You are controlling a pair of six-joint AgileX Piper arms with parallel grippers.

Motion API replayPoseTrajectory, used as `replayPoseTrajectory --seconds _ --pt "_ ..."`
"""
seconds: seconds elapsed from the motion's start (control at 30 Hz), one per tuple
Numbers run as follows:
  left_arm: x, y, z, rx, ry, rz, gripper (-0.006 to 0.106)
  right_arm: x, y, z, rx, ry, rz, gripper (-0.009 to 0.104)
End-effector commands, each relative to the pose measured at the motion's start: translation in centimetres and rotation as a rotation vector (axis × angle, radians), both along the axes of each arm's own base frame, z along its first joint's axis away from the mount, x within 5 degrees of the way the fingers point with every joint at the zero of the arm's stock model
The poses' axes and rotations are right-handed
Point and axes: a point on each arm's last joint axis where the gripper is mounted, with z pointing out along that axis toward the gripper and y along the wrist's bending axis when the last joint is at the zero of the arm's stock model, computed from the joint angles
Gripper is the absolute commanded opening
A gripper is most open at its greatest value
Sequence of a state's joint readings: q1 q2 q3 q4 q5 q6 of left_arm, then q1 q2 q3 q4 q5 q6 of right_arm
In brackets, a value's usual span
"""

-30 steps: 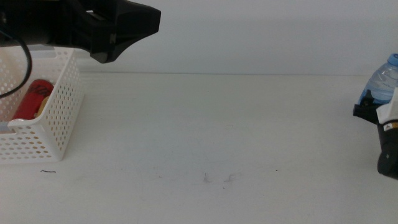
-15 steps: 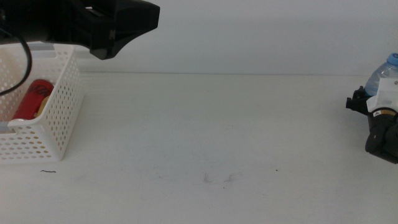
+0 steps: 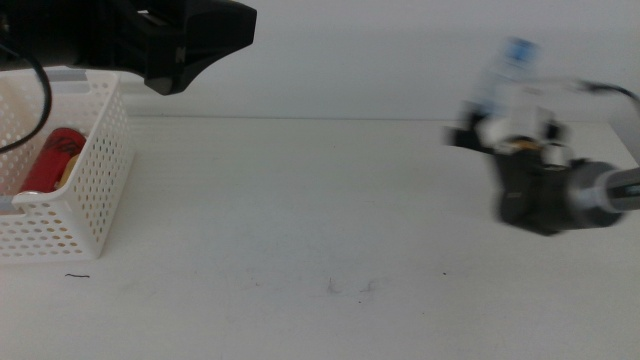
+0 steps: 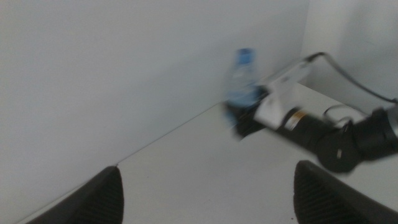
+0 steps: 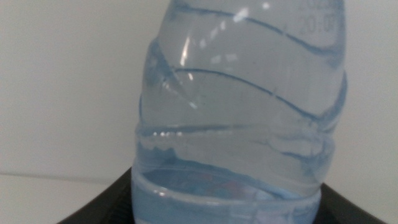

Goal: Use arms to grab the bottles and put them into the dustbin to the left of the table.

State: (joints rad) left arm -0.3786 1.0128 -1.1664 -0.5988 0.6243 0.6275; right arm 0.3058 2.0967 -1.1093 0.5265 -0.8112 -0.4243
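Two pincers are mine. With my right pincer (image 3: 500, 130) I hold the clear water bottle (image 3: 505, 75): both jaws press on its lower body, and in the right wrist view the bottle (image 5: 239, 118) fills about the middle half of the picture, upright between the dark jaws. In the middle view this pincer is over the right part of the tabletop (image 3: 320, 220), lifted off its surface, and the blue cap stands above the pincer. The picture is blurred there, so I cannot tell finer details.

My left pincer (image 3: 200, 40) hangs above the far right corner of the dustbin (image 3: 95, 190), at the left side. Its jaws stand wide apart with nothing between them, as the left wrist view shows. From that view I also see the bottle (image 4: 244, 81) and the right arm (image 4: 323, 127) far across the tabletop.

Inside the dustbin lies the red soda can (image 3: 52, 160), and something pale yellow lies beside it.
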Motion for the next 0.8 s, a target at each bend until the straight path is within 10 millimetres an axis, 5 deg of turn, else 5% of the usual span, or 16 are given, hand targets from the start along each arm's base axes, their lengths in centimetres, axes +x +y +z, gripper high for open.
replayPoseTrajectory --seconds 0.0,0.2,0.47,0.63,0.77 --pt "0.0 0.0 0.1 -0.005 -0.010 0.004 0.094 -1.0 5.2 2.9 -0.042 -0.119 0.156 -0.002" --pt "0.0 0.0 0.1 -0.005 -0.010 0.004 0.094 -2.9 13.7 0.1 -0.048 -0.079 0.356 -0.002" --pt "0.0 0.0 0.1 -0.005 -0.010 0.004 0.094 -2.7 15.8 -5.1 -0.079 -0.002 0.393 0.003" --pt "0.0 0.0 0.1 -0.005 -0.010 0.004 0.094 -2.9 15.9 -5.3 -0.066 0.069 0.407 0.036" --pt "0.0 0.0 0.1 -0.005 -0.010 0.004 0.094 -3.9 16.2 -2.6 0.036 0.286 0.428 0.080"
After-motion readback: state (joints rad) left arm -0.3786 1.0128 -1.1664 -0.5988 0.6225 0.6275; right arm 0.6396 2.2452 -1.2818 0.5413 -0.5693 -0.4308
